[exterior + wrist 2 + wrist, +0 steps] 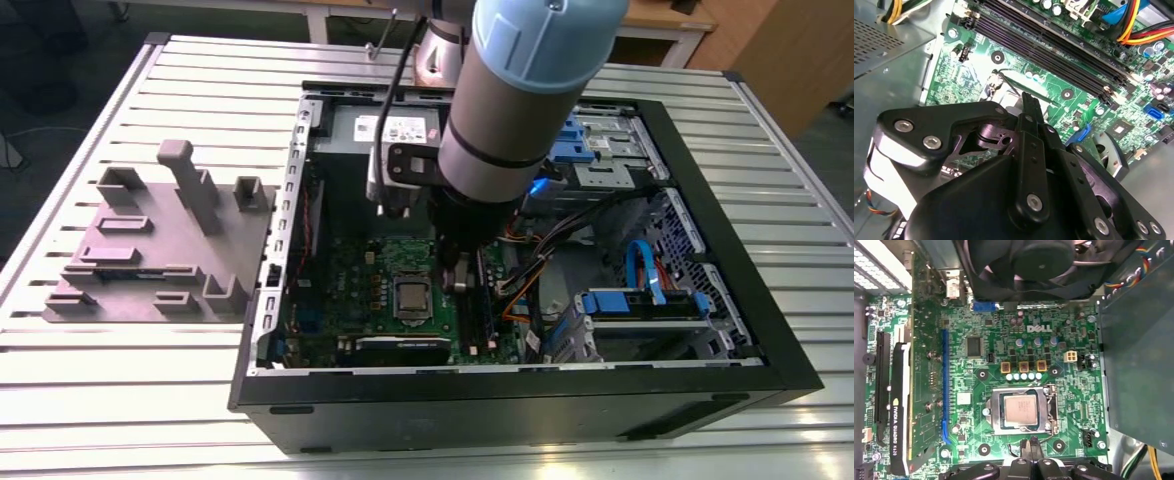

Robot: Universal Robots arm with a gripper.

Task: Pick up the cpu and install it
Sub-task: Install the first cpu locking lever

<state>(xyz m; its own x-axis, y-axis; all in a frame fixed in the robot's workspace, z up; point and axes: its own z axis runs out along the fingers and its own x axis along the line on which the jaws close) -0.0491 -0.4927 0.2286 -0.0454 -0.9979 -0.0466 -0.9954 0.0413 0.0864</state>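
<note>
The cpu (1020, 408) is a small silvery square lying flat in its socket on the green motherboard (1004, 340), framed by the socket's metal bracket. In the exterior view the cpu (411, 297) lies near the middle of the open computer case. My gripper (463, 283) hangs just above the board, a little to the exterior view's right of the cpu, between it and the long black memory slots (1054, 45). The thin fingertips (1025, 443) stand close together with nothing between them, just off the socket's edge. The gripper (1029, 105) body hides the socket in the second wrist view.
The case wall (534, 385) rings the work area. A grey box with a white label (387, 125) sits at the back, a black fan (1039, 265) and a graphics card (899, 405) flank the socket. Cables and blue brackets (641, 300) lie to the right. A grey fixture (160, 250) stands outside.
</note>
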